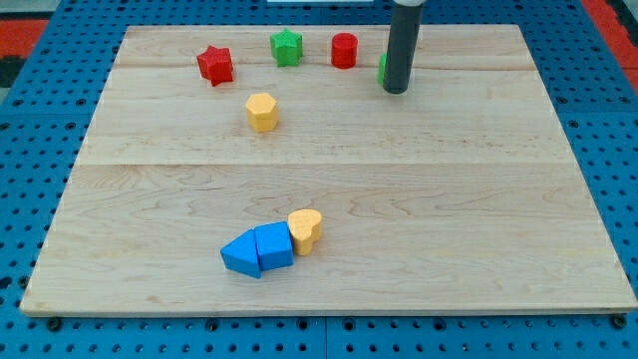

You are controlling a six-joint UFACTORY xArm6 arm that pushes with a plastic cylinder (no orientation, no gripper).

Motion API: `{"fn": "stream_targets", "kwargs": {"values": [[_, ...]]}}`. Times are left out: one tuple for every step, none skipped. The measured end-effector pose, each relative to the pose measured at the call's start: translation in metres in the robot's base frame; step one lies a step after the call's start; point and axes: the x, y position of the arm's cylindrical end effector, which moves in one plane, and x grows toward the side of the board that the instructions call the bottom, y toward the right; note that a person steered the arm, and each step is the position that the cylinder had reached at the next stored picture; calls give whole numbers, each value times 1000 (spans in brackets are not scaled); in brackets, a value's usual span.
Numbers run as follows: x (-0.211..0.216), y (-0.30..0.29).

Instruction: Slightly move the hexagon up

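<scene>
A wooden tabletop (329, 189) on a blue pegboard, seen from the front. The tool is a straight dark rod with no jaws, so nothing spreads or pinches; its tip (396, 92) rests near the tabletop's far edge, at about one o'clock from the centre. A green block (382, 68), shape hidden, peeks out touching the rod's nine o'clock side.

The task's thing, the yellow hexagon (262, 112), sits alone toward eleven o'clock from the centre, well apart from the tip, which lies at about three o'clock from it and slightly higher. To push it up, the tip would likely need to travel around to the hexagon's six o'clock side.

Open wood lies below the hexagon for that approach. Above it, a row stands near the far edge: a red star (215, 65) at eleven o'clock, a green star (286, 47) at about one, a red cylinder (344, 50) beyond. Room upward is modest, which suits a slight move.

Near the front, a yellow heart (305, 230) touches two joined blue blocks (258, 249), well out of the way
</scene>
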Motion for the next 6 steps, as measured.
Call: {"fn": "stream_targets", "kwargs": {"values": [[32,20],[106,-29],[126,-102],[100,-150],[81,-190],[67,-196]]}}
